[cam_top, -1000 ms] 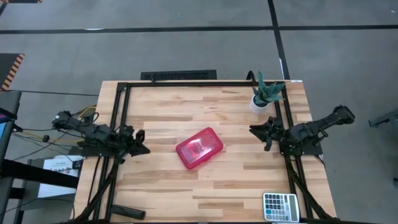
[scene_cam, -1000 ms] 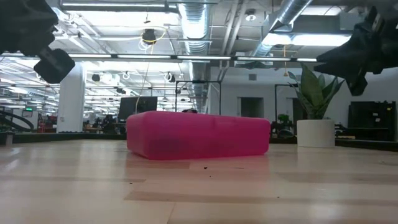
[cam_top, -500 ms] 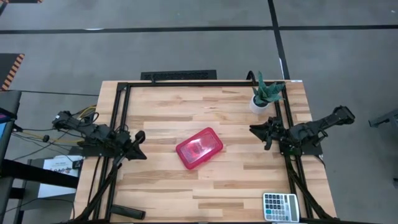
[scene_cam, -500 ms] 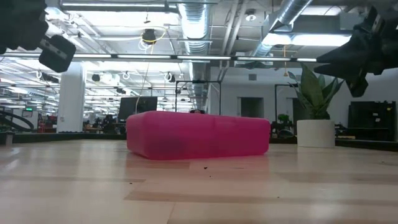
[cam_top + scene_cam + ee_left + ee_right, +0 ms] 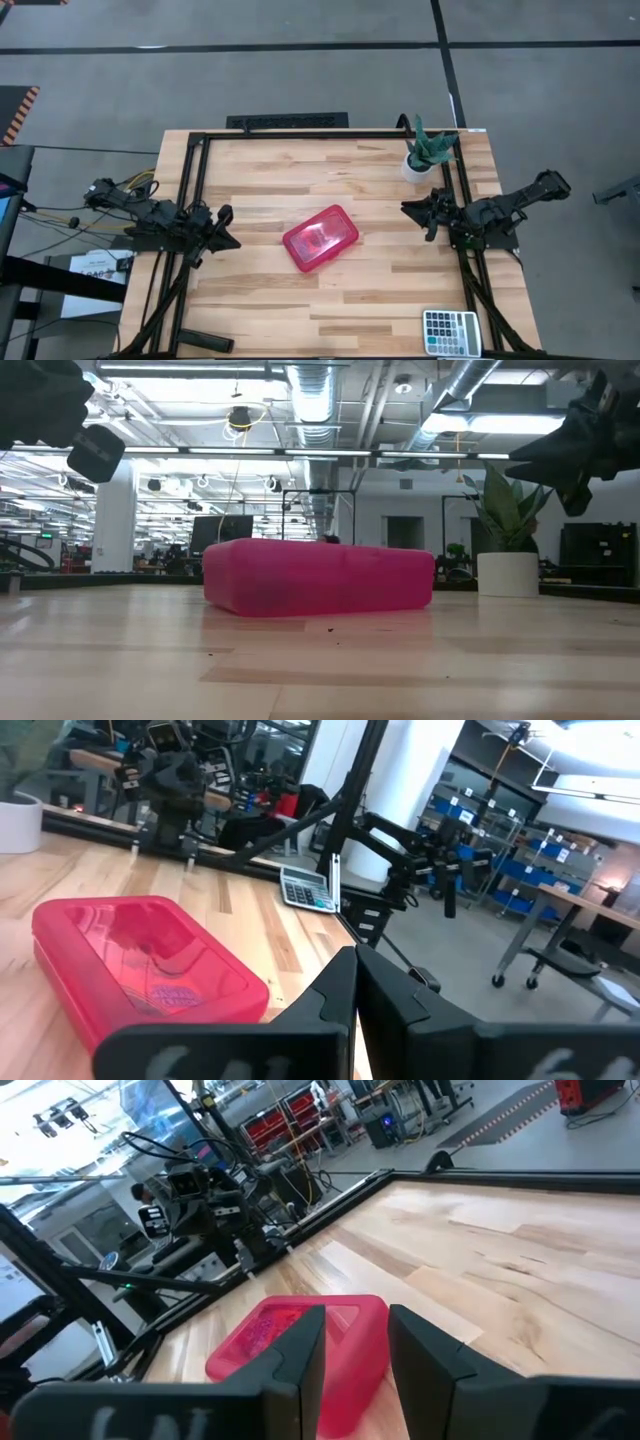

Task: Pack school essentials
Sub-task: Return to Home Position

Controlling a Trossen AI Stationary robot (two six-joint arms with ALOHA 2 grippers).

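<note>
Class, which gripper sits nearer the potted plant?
Right. The right gripper hangs close by the potted plant; the left gripper is far across the table, beyond the pink box.

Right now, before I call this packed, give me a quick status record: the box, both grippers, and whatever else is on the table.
supply box: pink, lid shut, lying near the middle of the table
box contents: not readable through the lid
left gripper: shut, holding nothing, raised by the table's left edge, apart from the box
right gripper: open, holding nothing, raised by the right edge, apart from the box
plant: in a white pot, back right corner
calculator: front right corner
loose stationery: what looks like a black stapler, front left corner
</note>
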